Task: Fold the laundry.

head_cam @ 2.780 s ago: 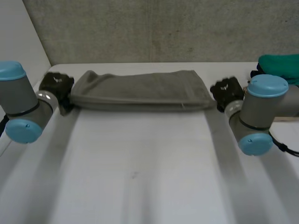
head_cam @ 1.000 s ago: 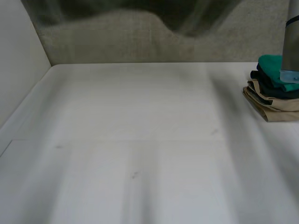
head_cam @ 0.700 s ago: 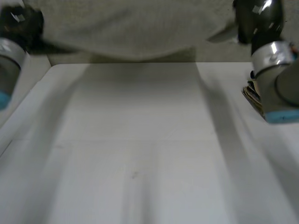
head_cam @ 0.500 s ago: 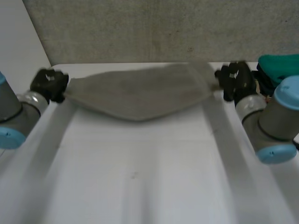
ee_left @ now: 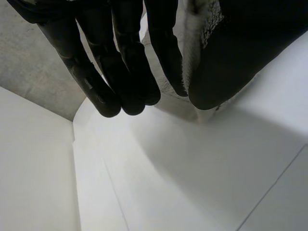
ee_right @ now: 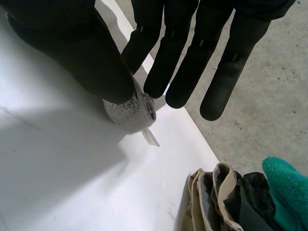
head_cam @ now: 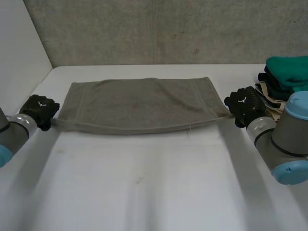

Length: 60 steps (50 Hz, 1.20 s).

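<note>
A grey-green towel lies stretched across the far half of the white table, its near edge slightly raised and taut. My left hand pinches the towel's near left corner; in the left wrist view the cloth is squeezed between thumb and fingers. At the near right corner my right hand does the same, with a bunched corner held between its thumb and fingers.
A stack of folded laundry, green on top with dark and beige pieces below, sits at the table's right edge, close to my right hand; it is the pile beyond that hand's fingertips. A concrete wall backs the table.
Both hands swung the towel up high and brought it back down. It now lies spread wider on the table, with the left hand lower and both hands nearer than half a second ago.
</note>
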{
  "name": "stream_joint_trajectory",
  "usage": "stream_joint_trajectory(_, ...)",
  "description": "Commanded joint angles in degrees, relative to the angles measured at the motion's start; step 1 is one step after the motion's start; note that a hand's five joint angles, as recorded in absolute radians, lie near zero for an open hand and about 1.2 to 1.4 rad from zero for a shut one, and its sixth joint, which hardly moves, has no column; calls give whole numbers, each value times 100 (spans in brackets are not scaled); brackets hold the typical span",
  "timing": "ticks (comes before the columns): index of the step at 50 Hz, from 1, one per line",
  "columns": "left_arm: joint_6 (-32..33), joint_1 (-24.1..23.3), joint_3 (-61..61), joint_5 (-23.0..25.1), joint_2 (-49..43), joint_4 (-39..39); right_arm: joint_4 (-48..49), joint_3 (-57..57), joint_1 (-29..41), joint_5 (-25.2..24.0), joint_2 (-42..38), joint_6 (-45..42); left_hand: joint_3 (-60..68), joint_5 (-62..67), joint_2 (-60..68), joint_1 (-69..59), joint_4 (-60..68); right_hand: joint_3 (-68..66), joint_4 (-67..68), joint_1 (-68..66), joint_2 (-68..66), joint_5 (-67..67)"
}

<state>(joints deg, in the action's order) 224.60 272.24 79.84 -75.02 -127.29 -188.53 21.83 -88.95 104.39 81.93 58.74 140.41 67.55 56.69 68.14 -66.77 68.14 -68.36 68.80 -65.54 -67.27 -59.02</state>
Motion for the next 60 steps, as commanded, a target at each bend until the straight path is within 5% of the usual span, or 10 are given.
stream_joint_trajectory(1,-109,-110,111,180,177,464,-126,18,29,-1,15,-23,1245,1331,1186,-1323,1186,-1164,1120,-1446,-1273,-1098)
stream_joint_trajectory(10,-48,-22,532,-74,801,1687,-1619,97,-331,-54,551,-901,1245,1331,1186,-1323,1186,-1164,1120,-1446,-1273,-1098)
stream_joint_trajectory(18,49,101,1060,-39,1373,1864,-2790,176,-630,-423,903,-1648,1245,1331,1186,-1323,1186,-1164,1120,-1446,-1273,-1098)
stream_joint_trajectory(21,102,119,1096,136,1303,1662,-2746,229,-613,-511,850,-1561,1114,1200,1054,-1192,1055,-1164,1120,-1446,-1273,-1098)
stream_joint_trajectory(24,137,163,1061,320,1066,1459,-2614,264,-569,-493,710,-1377,-1819,-1732,-1878,1740,-1878,-1164,1120,-1446,-1273,-1098)
stream_joint_trajectory(33,-135,207,1078,584,899,1687,-2324,150,-481,-432,569,-1060,-335,-249,-395,257,-394,-1164,1120,-1446,-1273,-1098)
stream_joint_trajectory(39,-118,250,1095,769,925,1968,-2298,123,-455,-432,569,-1051,-1881,-1794,-1940,1803,-1940,-1164,1120,-1446,-1273,-1098)
stream_joint_trajectory(60,585,848,1605,1542,1153,2250,-2236,150,-375,-432,507,-972,-2100,-2014,-2160,2022,-2159,-1164,1120,-1446,-1273,-1098)
